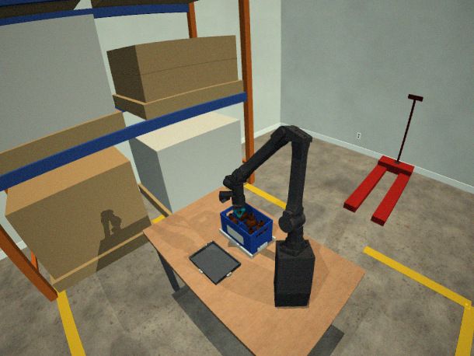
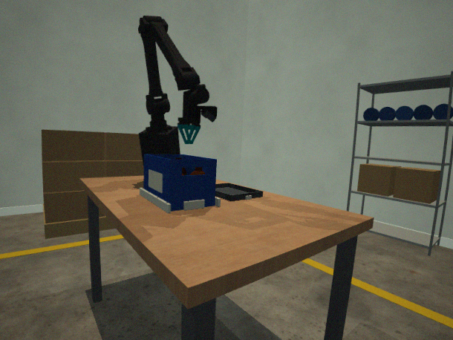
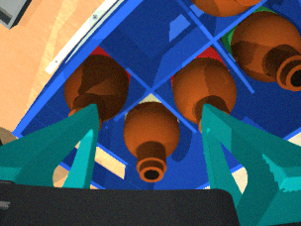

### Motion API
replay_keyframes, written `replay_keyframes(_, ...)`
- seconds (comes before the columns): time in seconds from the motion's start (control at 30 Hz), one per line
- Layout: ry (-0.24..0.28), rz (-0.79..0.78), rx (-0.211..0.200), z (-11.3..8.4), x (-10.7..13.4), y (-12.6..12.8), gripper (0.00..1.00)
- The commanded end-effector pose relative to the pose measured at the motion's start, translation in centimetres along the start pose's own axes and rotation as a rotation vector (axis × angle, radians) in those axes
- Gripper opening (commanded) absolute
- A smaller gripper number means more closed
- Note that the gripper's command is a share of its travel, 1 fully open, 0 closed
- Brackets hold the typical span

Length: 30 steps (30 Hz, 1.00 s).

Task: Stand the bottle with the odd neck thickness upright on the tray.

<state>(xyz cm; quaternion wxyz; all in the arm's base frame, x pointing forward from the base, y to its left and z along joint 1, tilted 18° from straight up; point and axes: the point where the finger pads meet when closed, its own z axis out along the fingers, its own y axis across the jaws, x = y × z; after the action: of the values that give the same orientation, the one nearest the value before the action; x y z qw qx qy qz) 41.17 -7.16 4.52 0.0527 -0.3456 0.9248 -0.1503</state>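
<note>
The open hand (image 1: 240, 214) (image 2: 188, 142) (image 3: 150, 113) hovers above the bottle-filled crate (image 1: 237, 233) (image 2: 179, 189) (image 3: 64, 81).

The top view looks steeply down from beyond the bench's (image 1: 241, 311) (image 2: 260, 252) long tray-side edge; the exterior looks level across a near corner; the wrist peers closely into the crate (image 1: 252, 242) (image 2: 178, 189) (image 3: 163, 55), shared by all.
</note>
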Motion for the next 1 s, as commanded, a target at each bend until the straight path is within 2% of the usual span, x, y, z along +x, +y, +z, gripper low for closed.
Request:
replay_keyframes(0.0,-0.02,0.057,0.032,-0.67,-0.5,-1.99,0.61)
replay_keyframes(0.1,-0.028,0.035,0.031,-0.87,-1.31,-1.36,0.61)
replay_keyframes(0.97,-0.025,0.04,0.031,-0.76,-1.07,-1.54,0.61)
